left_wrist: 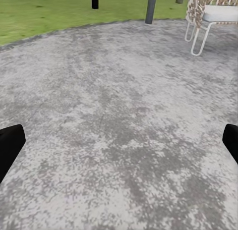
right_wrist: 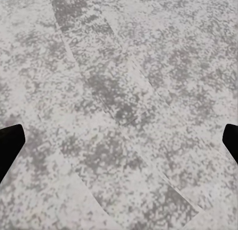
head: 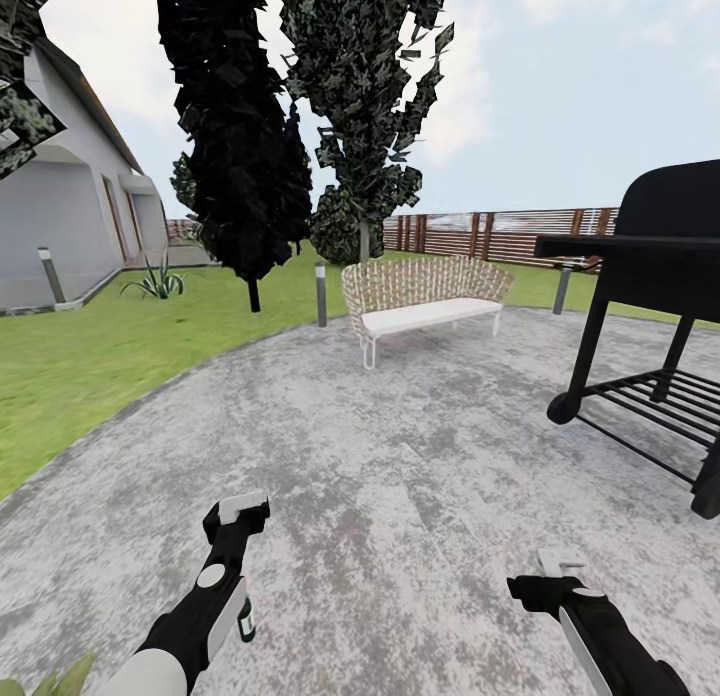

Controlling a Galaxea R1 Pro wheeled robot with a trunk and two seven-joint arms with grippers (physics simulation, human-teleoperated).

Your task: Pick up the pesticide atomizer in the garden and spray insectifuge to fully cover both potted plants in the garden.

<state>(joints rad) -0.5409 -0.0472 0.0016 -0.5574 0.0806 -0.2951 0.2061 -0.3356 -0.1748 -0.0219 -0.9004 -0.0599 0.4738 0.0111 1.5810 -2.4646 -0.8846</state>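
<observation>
I am on the round grey gravel patio of the garden. My left gripper hangs low over the gravel, open and empty; in the left wrist view its dark fingertips sit far apart. My right gripper is likewise open over bare gravel, with its fingertips spread wide. A small dark thing with a pale band shows beside my left forearm; I cannot tell whether it is the atomizer or part of the arm. A few pointed green leaf tips poke in at the lower left corner.
A wicker bench with a white seat stands at the patio's far edge, between two grey bollards. A black grill stands to the right. Lawn, dark trees, a house and a spiky plant lie to the left, with the slatted fence behind.
</observation>
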